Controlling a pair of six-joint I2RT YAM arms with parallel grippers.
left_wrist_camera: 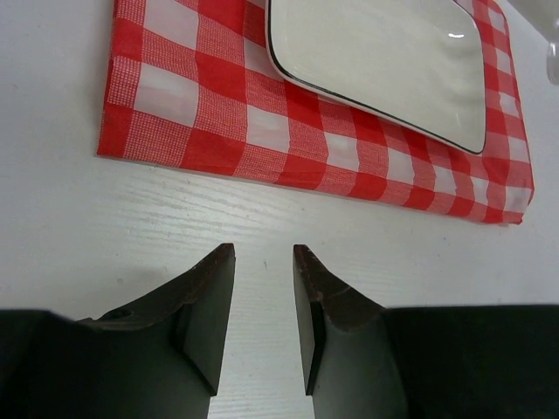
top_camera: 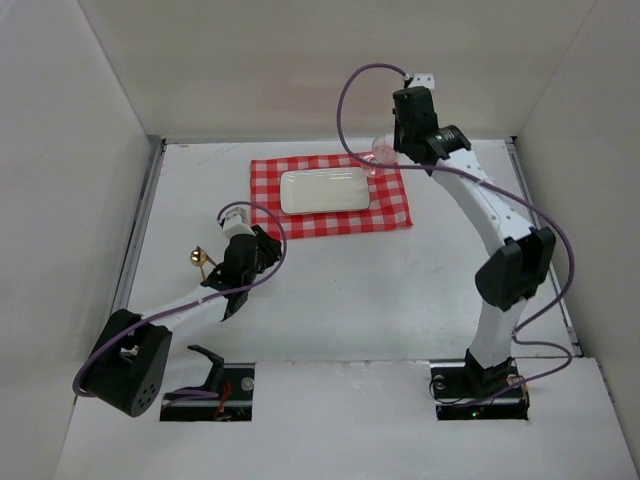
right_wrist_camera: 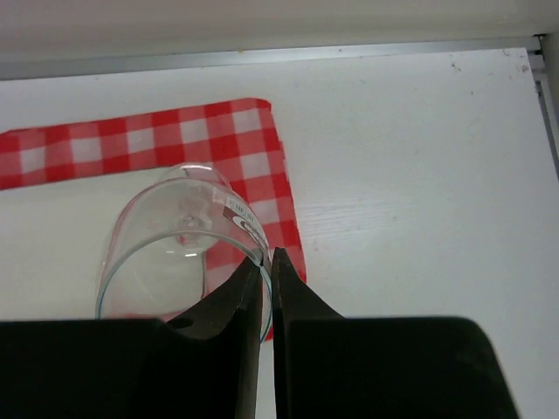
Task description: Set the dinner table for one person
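Note:
The dinner table (top_camera: 400,300) is a white tabletop with metal side rails. A red-and-white checked cloth (top_camera: 330,195) lies at its back middle with a white rectangular plate (top_camera: 324,190) on it. My right gripper (right_wrist_camera: 268,258) is shut on the rim of a clear stemmed glass (right_wrist_camera: 166,244), one finger inside the bowl and one outside. It holds the glass over the cloth's far right corner (top_camera: 378,152). My left gripper (left_wrist_camera: 263,255) is open and empty, low over bare table just before the cloth's (left_wrist_camera: 288,140) near left edge.
A small gold-coloured object (top_camera: 199,260) lies on the table left of my left arm. White walls enclose the table on three sides. Metal rails (top_camera: 140,230) run along the side edges. The plate (left_wrist_camera: 384,61) has a thin dark rim.

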